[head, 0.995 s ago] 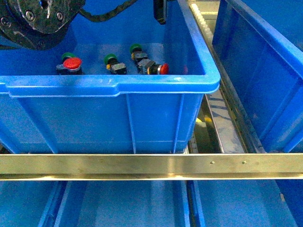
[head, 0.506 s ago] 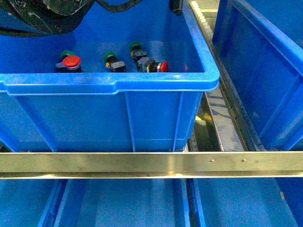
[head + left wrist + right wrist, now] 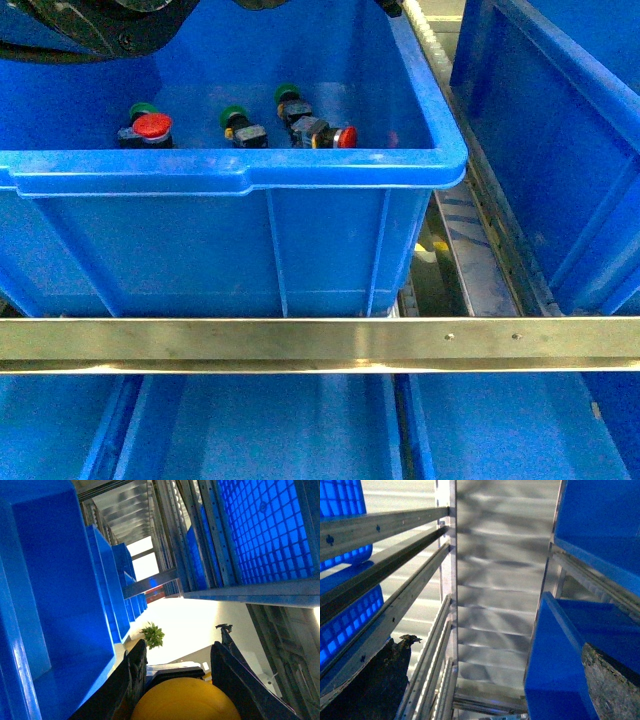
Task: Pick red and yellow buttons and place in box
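Front view: upturned red button [image 3: 152, 125] and side-lying red button [image 3: 345, 137] in blue bin [image 3: 240, 172] among green-capped switches [image 3: 232, 118], outside either pair of jaws. Judged light and rigid, with slippery domes; best gripped across the black body.

Left wrist view: left gripper [image 3: 179, 667] clamped on yellow button [image 3: 185, 702], dome seated between the fingers.

Right wrist view: right gripper [image 3: 492, 680] spread wide, nothing between.

Apparently five switches [image 3: 240, 130] lie in a row inside the near bin [image 3: 250, 170], toward its far wall. A rail [image 3: 320, 345] crosses before this bin. A second bin [image 3: 560, 150] stands to its right. One button [image 3: 185, 700] sits between the left gripper [image 3: 179, 652] fingers.
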Robot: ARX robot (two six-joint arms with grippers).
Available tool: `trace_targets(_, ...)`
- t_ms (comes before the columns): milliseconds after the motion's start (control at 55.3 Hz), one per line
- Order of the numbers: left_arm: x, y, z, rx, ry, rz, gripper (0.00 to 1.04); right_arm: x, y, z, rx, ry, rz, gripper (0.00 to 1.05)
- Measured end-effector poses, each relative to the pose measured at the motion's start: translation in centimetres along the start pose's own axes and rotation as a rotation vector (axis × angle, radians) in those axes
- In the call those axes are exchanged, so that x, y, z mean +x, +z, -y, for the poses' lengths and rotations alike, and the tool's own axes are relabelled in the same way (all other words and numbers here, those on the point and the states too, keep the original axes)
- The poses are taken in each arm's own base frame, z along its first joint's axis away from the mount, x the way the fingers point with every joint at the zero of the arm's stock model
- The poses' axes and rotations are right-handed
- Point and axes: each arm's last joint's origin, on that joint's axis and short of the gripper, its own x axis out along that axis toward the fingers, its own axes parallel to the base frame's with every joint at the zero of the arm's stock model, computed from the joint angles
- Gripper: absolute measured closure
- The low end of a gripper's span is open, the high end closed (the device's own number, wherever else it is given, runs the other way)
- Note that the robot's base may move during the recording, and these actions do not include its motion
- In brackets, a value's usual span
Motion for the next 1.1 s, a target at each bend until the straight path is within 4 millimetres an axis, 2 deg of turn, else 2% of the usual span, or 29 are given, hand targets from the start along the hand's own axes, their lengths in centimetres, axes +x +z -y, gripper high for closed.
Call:
trace_targets(235,0.1,-0.3,0.0,-0.005,0.000,-0.009,0.73,-0.2,-1.9,1.1,0.006,-0.042,-0.042,0.06)
trace_targets(597,0.3,-0.6,-0.1,-0.002,0.009,-0.018,0.73,-0.9,-3.4,1.0,0.007,-0.061,-0.093,0.06)
trace_targets(778,0.7,-1.1,-0.2,-0.004,0.016,-0.029,0.73,-1.2,-3.3,0.1,0.012,-0.047,-0.103,0.06)
trace_targets(1049,1.1,-1.9,-0.9,-0.021,0.040,-0.030,0.73,-1.1,-2.0,-1.0,0.002,-0.024,-0.090,0.06)
trace_targets(1103,1.3,-1.9,-0.9,-0.020,0.038,-0.029,0.73,-1.1,-1.7,-1.0,-0.004,-0.026,-0.090,0.12)
